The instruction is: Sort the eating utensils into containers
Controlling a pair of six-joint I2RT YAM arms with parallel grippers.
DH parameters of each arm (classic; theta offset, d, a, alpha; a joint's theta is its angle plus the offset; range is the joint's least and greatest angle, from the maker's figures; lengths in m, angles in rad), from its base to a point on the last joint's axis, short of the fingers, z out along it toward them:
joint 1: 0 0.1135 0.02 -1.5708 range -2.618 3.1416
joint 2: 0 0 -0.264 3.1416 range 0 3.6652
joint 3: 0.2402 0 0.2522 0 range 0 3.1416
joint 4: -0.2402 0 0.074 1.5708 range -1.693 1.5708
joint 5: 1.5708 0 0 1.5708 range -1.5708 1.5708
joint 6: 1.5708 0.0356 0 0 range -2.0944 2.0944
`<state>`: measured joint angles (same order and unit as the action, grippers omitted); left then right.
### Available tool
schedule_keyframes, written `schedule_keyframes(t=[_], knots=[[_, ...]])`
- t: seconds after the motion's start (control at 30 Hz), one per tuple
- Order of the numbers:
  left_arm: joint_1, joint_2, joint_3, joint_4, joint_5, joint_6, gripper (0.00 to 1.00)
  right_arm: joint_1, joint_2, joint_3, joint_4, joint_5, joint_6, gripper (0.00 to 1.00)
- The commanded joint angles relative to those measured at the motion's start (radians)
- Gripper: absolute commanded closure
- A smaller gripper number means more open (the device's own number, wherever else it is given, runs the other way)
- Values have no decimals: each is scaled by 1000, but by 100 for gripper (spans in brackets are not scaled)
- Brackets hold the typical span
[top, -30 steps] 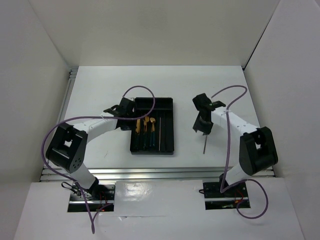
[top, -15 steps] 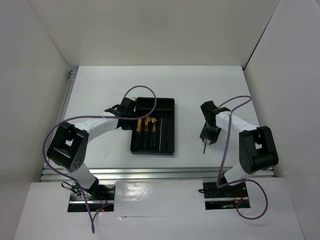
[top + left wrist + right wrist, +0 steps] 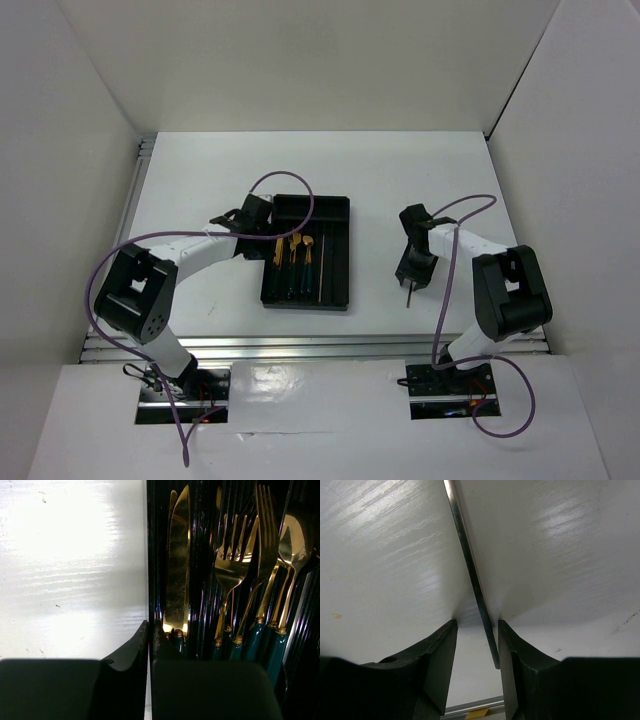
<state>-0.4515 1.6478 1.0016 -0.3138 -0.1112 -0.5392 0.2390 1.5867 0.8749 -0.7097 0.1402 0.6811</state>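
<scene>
Right tool is now sitting lower and nearer the table's front edge than 1 second ago, having swung down over the loose chopstick. Left arm is showing almost no change. The tray is looking slightly more skewed than before.

Right tool is standing spread, its 2 fingers straddling the chopstick, 1 on each side, and neither seems to be touching it. Chopstick is lying flat on the table, well to the right of the tray, its near end poking out below the tool in the overhead view.

Left tool is pressed together and gripping the tray's left wall with its tips.

Tray is already holding knives, forks and spoons in separate lanes, plus a second chopstick further right.

Judgement: task is nearing its end, and this chopstick is looking like the last item out. The next move is calling for a closing pinch. A thin rod lying flat on a hard surface is liable to roll or slip free.
</scene>
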Motion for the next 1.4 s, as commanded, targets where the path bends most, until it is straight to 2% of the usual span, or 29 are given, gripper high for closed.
schedule_keyframes(t=[0.0,0.17,0.3,0.33,0.4,0.43,0.53,0.7,0.87,1.03,1.23,1.37], knots=[[-16,33,8,-11,59,-4,100,-1,13,-4,29,-1,-11,54],[-16,33,17,-11,59,-4,100,-1,35,-13,38,-10,-11,66],[-26,33,17,-21,59,-4,100,-1,44,-22,73,-50,-31,81],[-26,33,17,-21,59,-4,100,-1,44,-22,87,-59,-41,89],[-26,33,17,-21,50,-4,100,-1,30,-33,107,-88,-51,99],[-26,44,28,-21,50,-4,100,-1,30,-33,131,-115,-75,100],[-26,44,28,-21,59,-4,100,11,3,-30,142,-126,-84,100],[-26,53,37,-21,59,-4,100,66,-54,96,115,-137,-84,100],[-26,53,46,-21,70,-4,100,196,-88,246,81,-157,-104,100],[-26,63,46,-21,70,-4,100,295,-27,366,118,-162,-94,100],[-26,63,46,-30,47,-13,100,374,61,391,145,-209,-51,100],[-26,72,46,-30,59,-13,100,393,61,366,167,-232,-28,100]])
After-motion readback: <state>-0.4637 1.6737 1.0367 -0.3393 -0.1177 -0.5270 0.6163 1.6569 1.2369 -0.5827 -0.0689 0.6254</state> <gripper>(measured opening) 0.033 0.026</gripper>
